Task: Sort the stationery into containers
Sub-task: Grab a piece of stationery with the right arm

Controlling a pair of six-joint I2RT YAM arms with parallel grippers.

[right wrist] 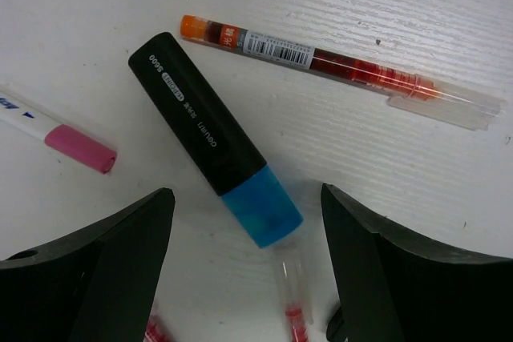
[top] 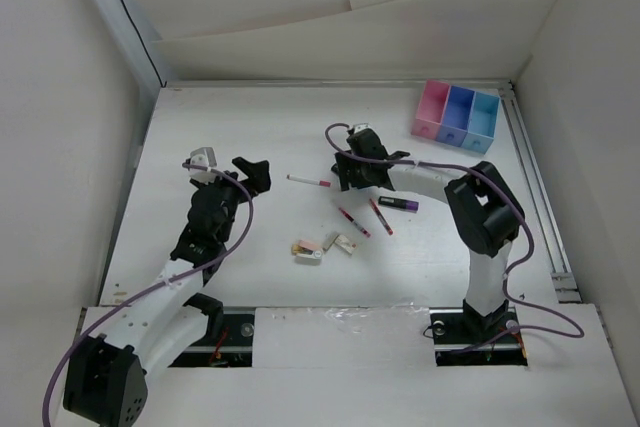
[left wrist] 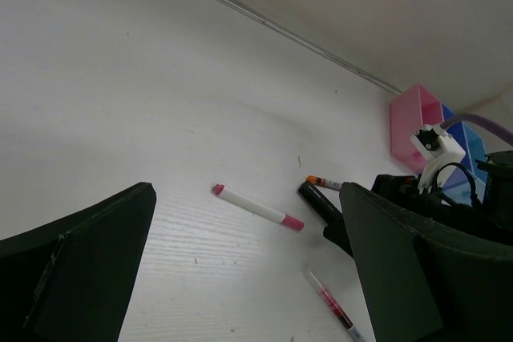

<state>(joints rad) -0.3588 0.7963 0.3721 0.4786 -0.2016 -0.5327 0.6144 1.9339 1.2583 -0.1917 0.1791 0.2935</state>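
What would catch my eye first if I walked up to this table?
The row of three bins, pink, blue and light blue, glows at the far right corner of the table. Mid-table lies a scatter of thin pens, and the right gripper hangs open over a black highlighter with a blue end.

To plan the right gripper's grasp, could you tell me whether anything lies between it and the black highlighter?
Nothing visible does: the black highlighter lies bare just ahead of the open right gripper. Only a red pen lies by its blue cap.
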